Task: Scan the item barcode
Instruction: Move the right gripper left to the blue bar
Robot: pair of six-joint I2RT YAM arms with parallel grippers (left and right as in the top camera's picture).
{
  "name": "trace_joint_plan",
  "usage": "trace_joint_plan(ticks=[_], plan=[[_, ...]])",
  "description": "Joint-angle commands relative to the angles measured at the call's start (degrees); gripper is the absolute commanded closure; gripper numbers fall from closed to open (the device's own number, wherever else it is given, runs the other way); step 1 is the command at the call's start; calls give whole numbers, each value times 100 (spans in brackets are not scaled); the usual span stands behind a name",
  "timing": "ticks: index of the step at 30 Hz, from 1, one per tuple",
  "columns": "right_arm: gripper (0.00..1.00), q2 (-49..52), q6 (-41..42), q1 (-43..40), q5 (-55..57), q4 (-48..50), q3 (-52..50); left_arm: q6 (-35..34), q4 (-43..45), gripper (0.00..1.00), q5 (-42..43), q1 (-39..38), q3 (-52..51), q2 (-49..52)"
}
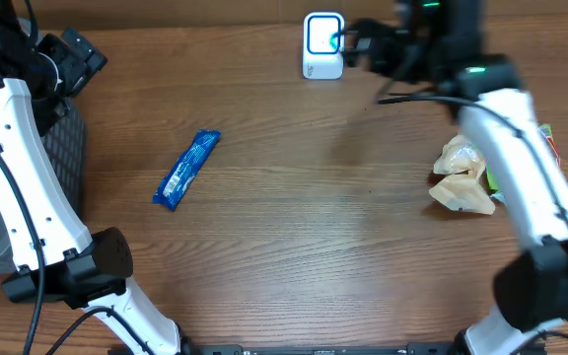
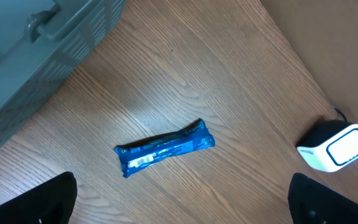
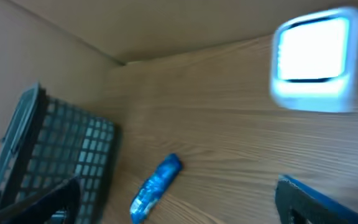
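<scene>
right tool (image 3: 176,200) splayed, boxy white scanner (image 1: 323,46), crinkly blue wrapper (image 1: 187,169)

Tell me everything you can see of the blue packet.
The blue packet is a long, slim wrapper of glossy, crinkled film with crimped ends and white print; the left wrist view shows a small white patch near one end, perhaps the barcode, too small to read. It looks sealed. It lies flat and diagonal on the wooden table, left of centre, between the dark basket and the white scanner, apart from both. Only the table touches it.
</scene>
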Motion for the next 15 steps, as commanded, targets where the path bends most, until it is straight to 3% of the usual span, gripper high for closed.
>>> trace_joint_plan(ticks=[1, 8, 15], plan=[[11, 737, 706, 706, 723, 481, 55, -50, -9, 0, 17, -44, 57, -160], [21, 2050, 850, 1718, 542, 1624, 199, -50, -9, 0, 17, -44, 57, -160], [18, 3303, 90, 2568, 723, 581, 1943, -50, -9, 0, 17, -44, 57, -160]])
